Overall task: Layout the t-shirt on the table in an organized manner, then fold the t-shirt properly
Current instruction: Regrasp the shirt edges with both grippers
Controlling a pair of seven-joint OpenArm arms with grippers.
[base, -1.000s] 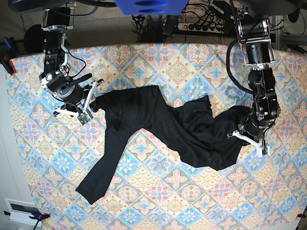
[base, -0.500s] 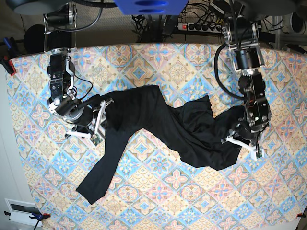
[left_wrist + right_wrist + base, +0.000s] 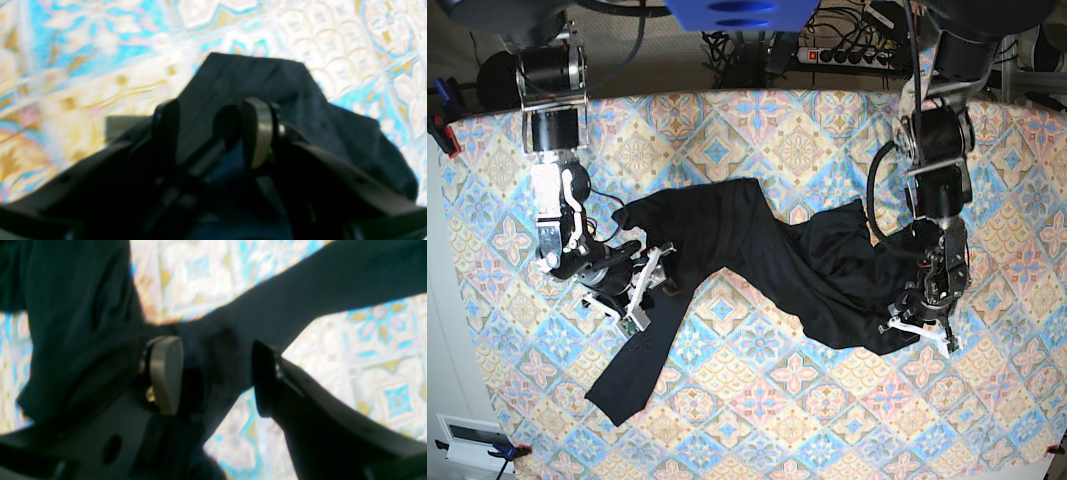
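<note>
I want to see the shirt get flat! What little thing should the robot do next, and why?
Probably close both grippers on the cloth. The t-shirt lies twisted and bunched on the table, and the left gripper and right gripper each stand open over black fabric, so a pinch would let them pull it straight.

Two arms, both black w/ silver-grey metal segments near the top at 12 o'clock of base view. Left arm (image 3: 937,190) has a thick black cable looping beside it; right arm (image 3: 555,190) carries thin black wires. White brackets at both wrists. Left gripper (image 3: 213,133) and right gripper (image 3: 217,373): black fingers, rounded grey pads (image 3: 165,373).
</note>
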